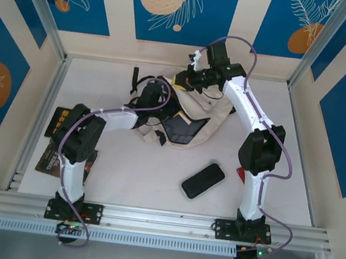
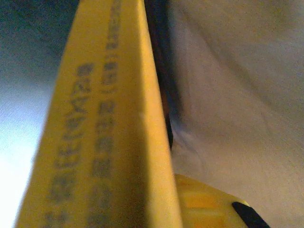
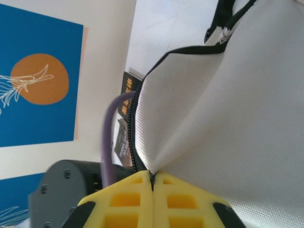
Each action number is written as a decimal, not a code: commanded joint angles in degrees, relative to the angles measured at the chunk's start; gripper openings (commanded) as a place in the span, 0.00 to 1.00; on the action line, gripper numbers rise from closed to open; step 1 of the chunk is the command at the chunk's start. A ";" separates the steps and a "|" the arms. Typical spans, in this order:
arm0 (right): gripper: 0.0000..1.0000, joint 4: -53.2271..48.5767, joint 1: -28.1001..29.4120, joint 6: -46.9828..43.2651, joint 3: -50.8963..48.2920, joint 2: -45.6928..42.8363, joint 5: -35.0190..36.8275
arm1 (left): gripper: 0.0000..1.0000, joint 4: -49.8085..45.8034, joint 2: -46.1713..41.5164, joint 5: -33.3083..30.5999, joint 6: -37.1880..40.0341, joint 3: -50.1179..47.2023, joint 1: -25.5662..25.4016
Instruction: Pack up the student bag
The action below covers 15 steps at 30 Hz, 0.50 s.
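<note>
The student bag [image 1: 211,112], cream fabric with black zipper trim, lies at the back middle of the table with its mouth held open. My right gripper [image 1: 183,79] is shut on the bag's zipper edge, its yellow fingers pinching the fabric [image 3: 152,183]. The bag's cloth [image 3: 228,109] rises from that pinch. My left gripper [image 1: 158,96] reaches into the opening, shut on a yellow book [image 2: 99,123] with dark print along its spine. One yellow finger [image 2: 204,204] shows beside the book, with the bag's inner wall [image 2: 237,95] to the right.
A black oblong case [image 1: 203,180] lies on the table in front of the bag. Two dark books [image 1: 60,121] [image 1: 48,158] lie at the left edge. A small red thing [image 1: 239,173] sits by the right arm. A metal rail [image 1: 160,221] borders the near edge.
</note>
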 commanded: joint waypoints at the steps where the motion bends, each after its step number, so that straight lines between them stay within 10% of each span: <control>1: 0.00 2.34 -0.39 1.79 -1.37 -4.22 -3.72 | 0.00 8.78 3.54 -3.46 -2.17 5.37 -0.62; 11: 0.00 4.08 -0.83 3.15 -3.84 -4.41 -3.30 | 0.00 4.09 11.66 -11.28 -5.44 12.90 -0.98; 15: 0.00 4.52 -1.23 3.64 -5.14 -3.97 -0.86 | 0.22 1.36 12.57 -10.99 -5.98 13.74 -1.04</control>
